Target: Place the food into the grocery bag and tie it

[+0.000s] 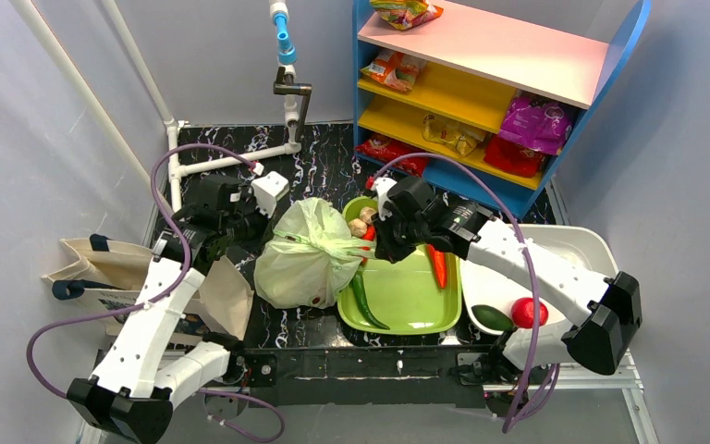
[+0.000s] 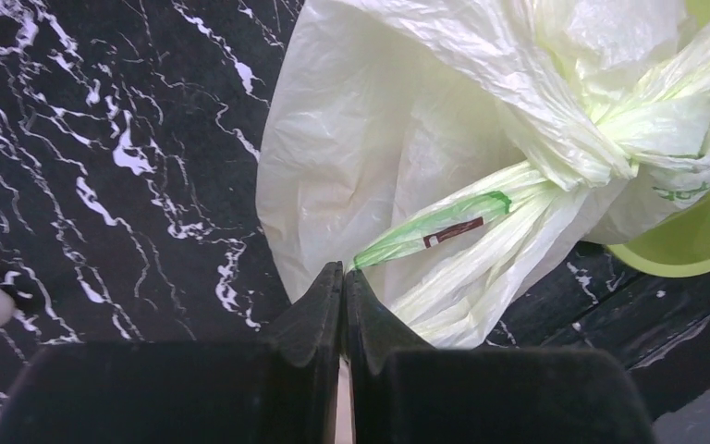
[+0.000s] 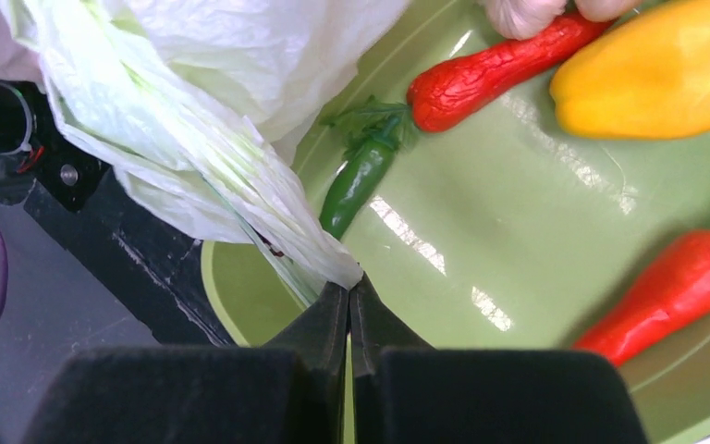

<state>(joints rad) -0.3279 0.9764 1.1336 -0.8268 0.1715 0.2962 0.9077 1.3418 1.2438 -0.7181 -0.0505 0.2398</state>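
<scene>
The pale-green grocery bag lies bulging on the black marble table, its handles knotted at the top right. In the left wrist view the bag fills the upper right. My left gripper is shut on a stretched handle strand coming from the knot. My right gripper is shut on the other handle end over the green tray. The bag hides the food inside it. A red tomato lies in the white tray.
The green tray holds a green chili, a red chili, garlic bulbs and a yellow pepper. A white tray stands right. A canvas tote is at left. The shelf holds snack packets.
</scene>
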